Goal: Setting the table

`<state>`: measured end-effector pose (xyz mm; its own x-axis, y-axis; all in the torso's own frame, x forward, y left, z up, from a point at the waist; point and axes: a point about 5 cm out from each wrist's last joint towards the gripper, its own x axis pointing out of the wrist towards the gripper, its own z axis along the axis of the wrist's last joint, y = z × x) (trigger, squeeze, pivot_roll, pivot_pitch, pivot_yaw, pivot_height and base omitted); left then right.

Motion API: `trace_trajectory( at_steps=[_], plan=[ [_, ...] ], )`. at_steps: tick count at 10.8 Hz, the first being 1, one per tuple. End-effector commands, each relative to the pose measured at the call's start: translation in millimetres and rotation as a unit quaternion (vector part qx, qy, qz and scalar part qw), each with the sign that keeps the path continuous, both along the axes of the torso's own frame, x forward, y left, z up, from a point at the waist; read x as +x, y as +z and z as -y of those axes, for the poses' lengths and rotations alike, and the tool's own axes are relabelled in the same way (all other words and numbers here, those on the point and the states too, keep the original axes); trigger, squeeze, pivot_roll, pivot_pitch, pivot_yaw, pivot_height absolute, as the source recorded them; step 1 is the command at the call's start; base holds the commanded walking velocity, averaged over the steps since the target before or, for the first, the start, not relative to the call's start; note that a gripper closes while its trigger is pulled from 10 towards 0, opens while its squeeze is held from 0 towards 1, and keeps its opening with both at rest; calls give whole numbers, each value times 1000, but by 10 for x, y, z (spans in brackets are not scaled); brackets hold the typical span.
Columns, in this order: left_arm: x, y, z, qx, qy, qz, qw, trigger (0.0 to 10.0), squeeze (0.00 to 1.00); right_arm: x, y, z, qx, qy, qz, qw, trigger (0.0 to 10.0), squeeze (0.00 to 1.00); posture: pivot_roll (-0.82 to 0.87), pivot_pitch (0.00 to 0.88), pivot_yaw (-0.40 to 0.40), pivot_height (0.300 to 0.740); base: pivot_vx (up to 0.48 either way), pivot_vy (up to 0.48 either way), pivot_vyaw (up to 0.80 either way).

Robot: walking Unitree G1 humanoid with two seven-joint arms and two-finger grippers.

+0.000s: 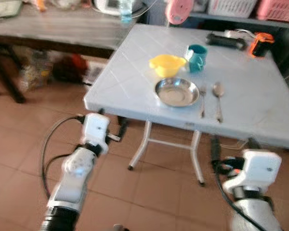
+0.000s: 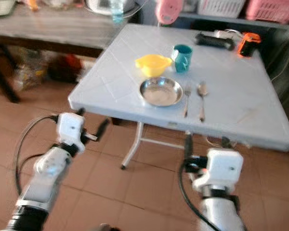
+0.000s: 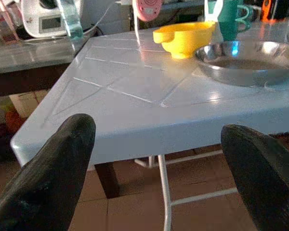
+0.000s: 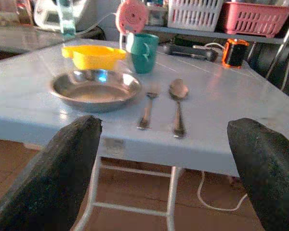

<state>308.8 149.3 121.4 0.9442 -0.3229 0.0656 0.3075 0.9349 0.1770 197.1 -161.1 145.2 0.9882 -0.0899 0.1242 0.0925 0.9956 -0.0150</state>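
On the pale blue folding table (image 1: 135,57) sits a steel plate (image 1: 176,92) near the front edge. A fork (image 1: 203,100) and a spoon (image 1: 218,98) lie side by side just right of it. A yellow bowl (image 1: 167,64) and a teal mug (image 1: 197,57) stand behind the plate. My left gripper (image 1: 113,122) hovers low in front of the table's left front corner, open and holding nothing. My right gripper (image 1: 233,144) is just in front of the front edge, above table height, also open and holding nothing. The right wrist view looks across the plate (image 4: 95,88), fork (image 4: 147,107) and spoon (image 4: 177,103).
An orange-and-black device (image 1: 261,44) and a black object (image 1: 225,41) lie at the table's far side. A wooden bench (image 1: 58,29) with an appliance and a bottle (image 1: 125,10) stands back left. Baskets (image 1: 279,9) fill a shelf behind. The table's white legs (image 1: 139,144) stand on brown floor tiles.
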Motion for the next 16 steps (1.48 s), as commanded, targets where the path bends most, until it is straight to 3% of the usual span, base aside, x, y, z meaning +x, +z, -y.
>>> trace_trajectory(
  at_steps=[1, 3, 9, 13, 16],
  plan=[
    [6, 18, 51, -3, -8, 2, 1000, 10000, 0, -7, 39, 53, -10, -9, 7, 1000, 10000, 0, 64, 122, 5, 740, 0, 442, 0],
    [7, 22, 64, -5, -10, 4, 1000, 10000, 0, -11, 42, 56, -11, -11, 7, 1000, 10000, 0, 62, 123, 7, 740, 0, 368, 0],
    [-42, 136, 264, -43, -64, 27, 997, 10000, 0, -13, 80, 150, -30, -44, 16, 998, 10000, 0, 61, 122, 3, 740, 0, 0, 0],
    [-64, 100, 330, -62, -85, 10, 994, 10000, 0, -18, 62, 174, -35, -50, 9, 998, 10000, 0, 49, 122, 1, 740, 330, 0, 0],
    [-49, 111, 316, -63, -86, 11, 994, 10000, 0, -21, 52, 173, -36, -50, 5, 998, 10000, 0, 47, 127, 1, 740, 355, 0, -746]
  ],
)
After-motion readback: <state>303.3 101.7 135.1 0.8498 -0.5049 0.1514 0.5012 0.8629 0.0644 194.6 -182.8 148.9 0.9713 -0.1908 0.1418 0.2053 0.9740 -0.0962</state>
